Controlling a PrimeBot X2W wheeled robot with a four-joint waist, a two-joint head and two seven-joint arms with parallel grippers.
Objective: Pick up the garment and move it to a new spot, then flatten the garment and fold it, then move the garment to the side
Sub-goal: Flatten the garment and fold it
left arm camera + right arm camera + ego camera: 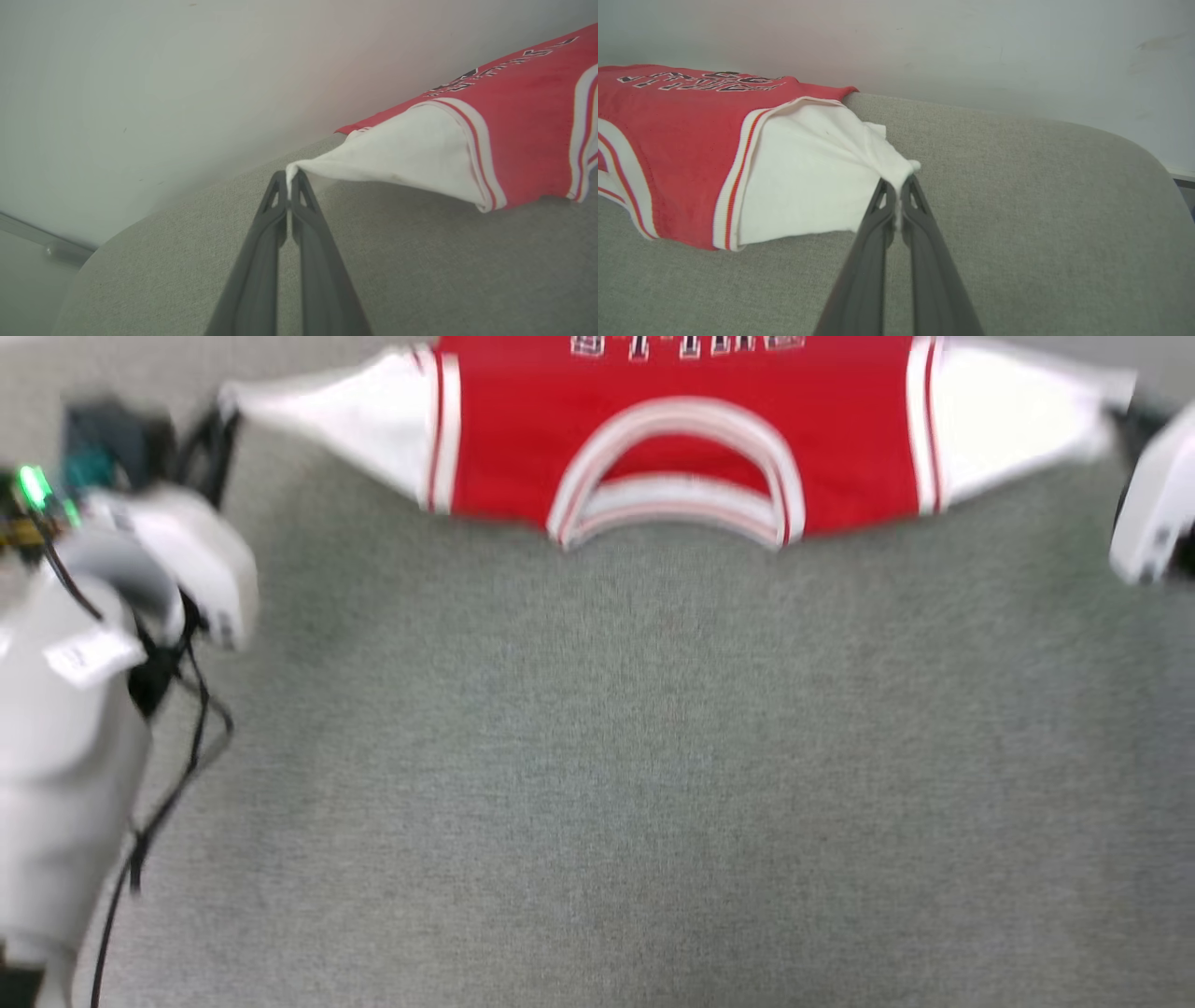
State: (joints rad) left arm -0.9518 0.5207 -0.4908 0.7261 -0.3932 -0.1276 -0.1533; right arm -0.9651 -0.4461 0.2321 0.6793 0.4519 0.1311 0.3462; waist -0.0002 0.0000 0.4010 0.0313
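A grey woven surface (597, 756) runs up to a plain pale wall (187, 70).

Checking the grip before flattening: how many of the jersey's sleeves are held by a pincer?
2. The left pincer clamps the left sleeve by its tip; the right pincer clamps the right sleeve likewise.

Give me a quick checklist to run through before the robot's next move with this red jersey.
1. The left gripper is shut on a sleeve tip of the garment: ok.
2. The right gripper is shut on the other sleeve tip: ok.
3. Sleeves pulled out straight to both sides: ok.
4. The lettering faces up: ok.
5. Far end lying flat: cannot tell, it is cut off at the head view's top edge.
6. Head view sharp: not ok, blurred.
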